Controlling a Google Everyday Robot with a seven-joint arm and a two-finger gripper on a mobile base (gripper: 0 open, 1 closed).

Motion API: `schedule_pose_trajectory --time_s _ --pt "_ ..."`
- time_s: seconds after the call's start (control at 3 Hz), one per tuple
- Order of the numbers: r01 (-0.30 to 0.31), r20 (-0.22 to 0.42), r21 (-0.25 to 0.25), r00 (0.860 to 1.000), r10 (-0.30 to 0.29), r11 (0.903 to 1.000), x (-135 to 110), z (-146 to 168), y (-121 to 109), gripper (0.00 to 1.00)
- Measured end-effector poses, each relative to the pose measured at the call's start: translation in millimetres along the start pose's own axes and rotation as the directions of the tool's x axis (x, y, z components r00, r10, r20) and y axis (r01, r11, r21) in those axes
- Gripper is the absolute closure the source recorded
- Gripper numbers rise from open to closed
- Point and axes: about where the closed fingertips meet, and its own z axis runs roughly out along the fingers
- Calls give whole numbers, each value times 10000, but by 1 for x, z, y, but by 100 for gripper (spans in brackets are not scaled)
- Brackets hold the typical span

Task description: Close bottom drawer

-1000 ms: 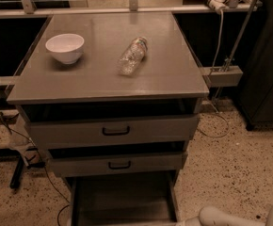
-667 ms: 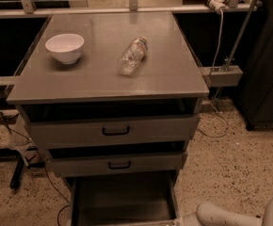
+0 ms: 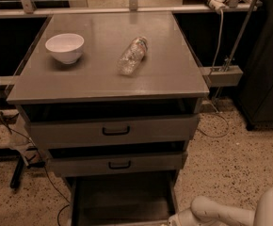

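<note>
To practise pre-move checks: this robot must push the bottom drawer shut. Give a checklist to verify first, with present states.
1. Long shallow grey metal bottom drawer pulled out: ok.
2. White robot gripper near that drawer's front right corner, at the view's bottom edge: ok.
3. Gripper touching the drawer front: cannot tell.
4. Drawer front and handle in view: not ok, cut off below.
5. Grey middle drawer with small black handle out of the path: ok.
6. Clear plastic bottle lying sideways and white bowl, both back from the cabinet top's front edge: ok.

Grey cabinet top [image 3: 174, 74]: white bowl [image 3: 65, 47], plastic bottle [image 3: 132, 55] lying.
</note>
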Motion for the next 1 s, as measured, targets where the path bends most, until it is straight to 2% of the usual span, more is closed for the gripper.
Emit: schedule_pose_trajectory --time_s 0.33,0.67,1.0 --pt "1584 -1088 -514 9806 -1632 9860 2 8 22 100" --pt "2366 -1715 -868 9533 -2485 9677 5 15 31 100" --pt "2377 -1733 -889 9526 -2500 9673 6 15 32 82"
